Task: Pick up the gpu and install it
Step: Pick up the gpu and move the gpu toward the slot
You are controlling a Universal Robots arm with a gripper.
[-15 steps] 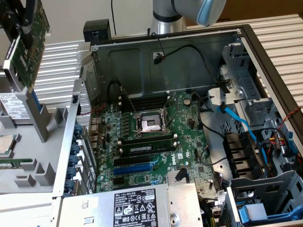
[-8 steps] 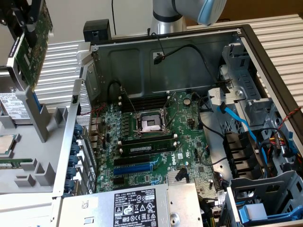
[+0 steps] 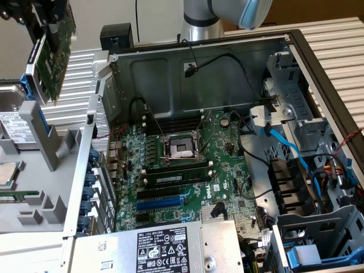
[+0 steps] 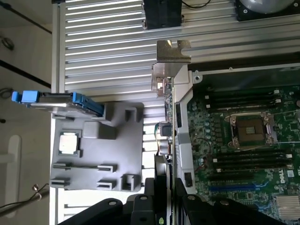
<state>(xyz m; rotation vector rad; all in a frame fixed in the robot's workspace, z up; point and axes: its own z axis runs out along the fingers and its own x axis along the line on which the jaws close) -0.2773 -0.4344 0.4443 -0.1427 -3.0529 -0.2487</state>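
Pincer (image 3: 50, 23) grips the small green silver-bracketed gpu (image 3: 57, 62) card, aloft outside the open grey metal case (image 3: 170, 74). Carrying stage, likely; seating demands alignment over the blue slot (image 3: 162, 202).

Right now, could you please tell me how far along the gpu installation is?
Done: the gpu is picked up. In hand: the pincer holds it in the air between the grey holder and the open case. Left: it is not seated; the blue slot on the motherboard stands empty.

DELL logo on motherboard (image 3: 223, 166) and on power supply label (image 3: 162, 250)
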